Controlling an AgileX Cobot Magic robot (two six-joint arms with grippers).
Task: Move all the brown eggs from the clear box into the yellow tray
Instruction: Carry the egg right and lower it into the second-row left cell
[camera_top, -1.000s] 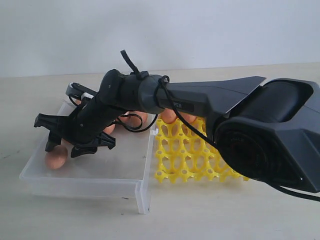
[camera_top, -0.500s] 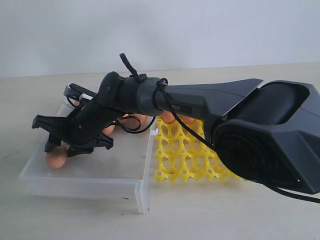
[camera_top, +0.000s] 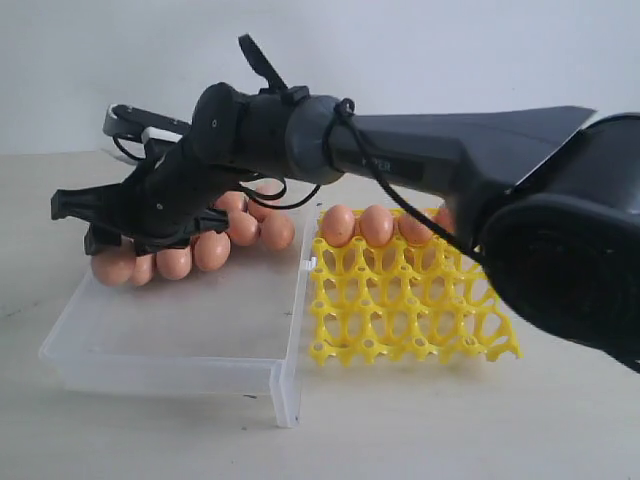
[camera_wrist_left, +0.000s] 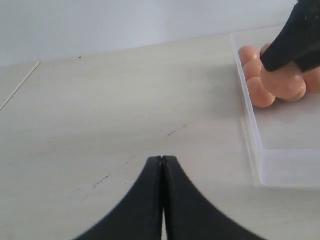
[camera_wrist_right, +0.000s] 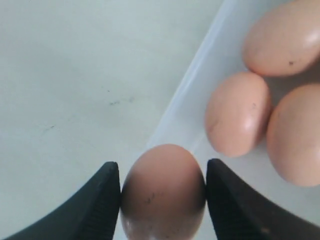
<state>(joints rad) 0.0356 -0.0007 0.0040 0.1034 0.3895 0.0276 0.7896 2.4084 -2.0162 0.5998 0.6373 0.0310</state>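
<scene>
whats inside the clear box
A cluster of brown eggs sits along the far side of the clear box; the near part is bare. The right gripper holds one brown egg. The arm covers some, so no exact count.

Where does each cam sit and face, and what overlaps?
Exterior: raised above the table, facing the clear box and yellow tray; right arm crosses the frame.
Left wrist: low over the table, looking toward the box; shut left end effector in the foreground.
Right wrist: above the box's edge, looking down past the right end effector gripping the held egg.
Shared: all three show box and held egg.
</scene>
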